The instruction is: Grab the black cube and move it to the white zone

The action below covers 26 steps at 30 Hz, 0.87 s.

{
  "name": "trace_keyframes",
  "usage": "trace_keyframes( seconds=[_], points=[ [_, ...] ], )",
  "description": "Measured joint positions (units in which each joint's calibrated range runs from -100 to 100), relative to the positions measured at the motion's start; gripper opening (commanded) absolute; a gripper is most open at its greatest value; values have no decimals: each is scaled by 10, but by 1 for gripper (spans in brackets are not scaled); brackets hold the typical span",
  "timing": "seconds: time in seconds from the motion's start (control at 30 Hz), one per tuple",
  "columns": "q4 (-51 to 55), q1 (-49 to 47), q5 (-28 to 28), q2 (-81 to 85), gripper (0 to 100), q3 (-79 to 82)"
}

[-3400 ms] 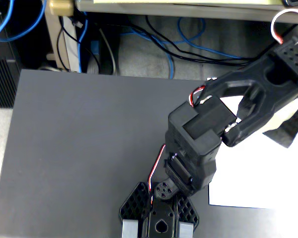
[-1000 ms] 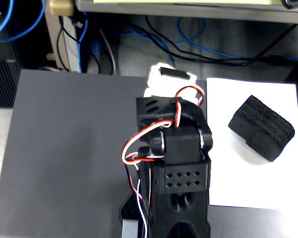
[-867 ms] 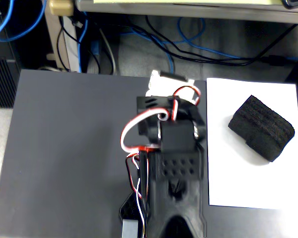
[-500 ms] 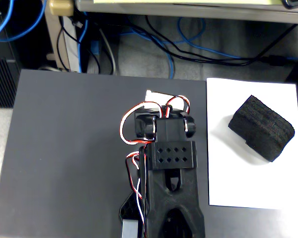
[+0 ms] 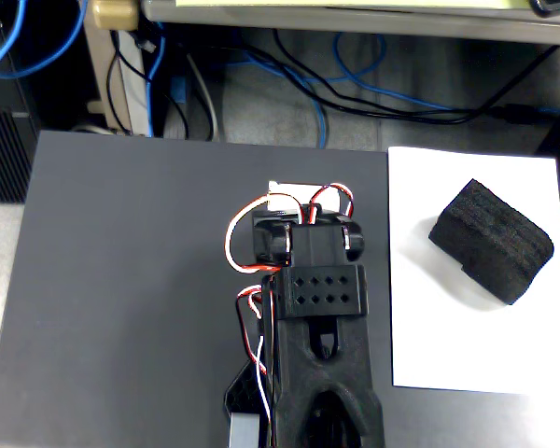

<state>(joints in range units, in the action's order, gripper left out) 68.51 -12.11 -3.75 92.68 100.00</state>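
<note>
Fixed view from above, looking down on the workspace.

Black, rough, porous foam cube: slightly oblong, rounded edges, faint seam along one face. Resting wholly on the plain white rectangular paper zone, in its upper half, turned at an angle to the sheet's edges. Nothing touching the block.

White paper zone: lying flat at the right of the view, upon and against the right edge of the dark grey rectangular mat.

Glossy black plastic robot arm: entering from the bottom edge, extending upward over the mid-right part of the mat, folded over itself. Perforated black housing across its middle; red, white and black wires looped at its upper and left sides. Just left of the paper's left edge, well apart from the block.

Two-finger gripper: hidden beneath the arm's upper joints; cannot tell whether parted or closed. Not holding the block.

Background beyond the mat: pale floor with tangled blue and black cables along the top of the view.
</note>
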Motion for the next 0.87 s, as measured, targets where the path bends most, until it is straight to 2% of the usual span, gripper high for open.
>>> trace_keyframes(
  seconds=[0.23,0.87],
  points=[
    [0,0,19,0,1,0],
    [0,0,21,0,1,0]
  ],
)
